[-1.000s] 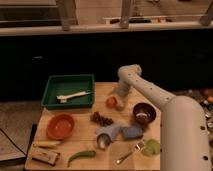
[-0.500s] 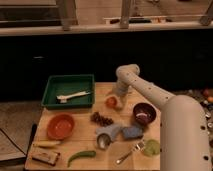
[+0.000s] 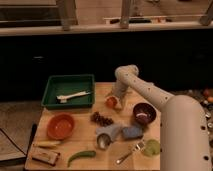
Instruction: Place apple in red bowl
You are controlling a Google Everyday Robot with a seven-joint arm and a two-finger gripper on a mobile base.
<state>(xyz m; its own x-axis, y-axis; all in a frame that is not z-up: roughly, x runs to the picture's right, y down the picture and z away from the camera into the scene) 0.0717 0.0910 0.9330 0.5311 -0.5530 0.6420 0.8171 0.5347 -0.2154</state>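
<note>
My hand [image 3: 115,98] was down at the worktop [image 3: 83,138], at the end of the arm that reached in from the right of my view. It sat right at the apple [image 3: 111,102], touching it or just above it. I could not tell whether the hand had clamped on the fruit or was apart from it, because the wrist covered that part. The apple looked to be resting on the worktop, half hidden under the hand.

Just beyond the hand to the left stood the green tray [image 3: 50,93], with a white utensil [image 3: 73,95] lying in it. Nearer me than the hand lay a dark bunch of grapes [image 3: 102,119], and to its right was the dark bowl [image 3: 144,113]. The red bowl [image 3: 61,126] was well apart from the hand, down to the left past the grapes, and it looked empty.

I judged the task to be at its start. The hand had reached the apple, but nothing had been carried. What was left was a sure grip, a lift, a swing across over the grapes to the red bowl, and the release.
</note>
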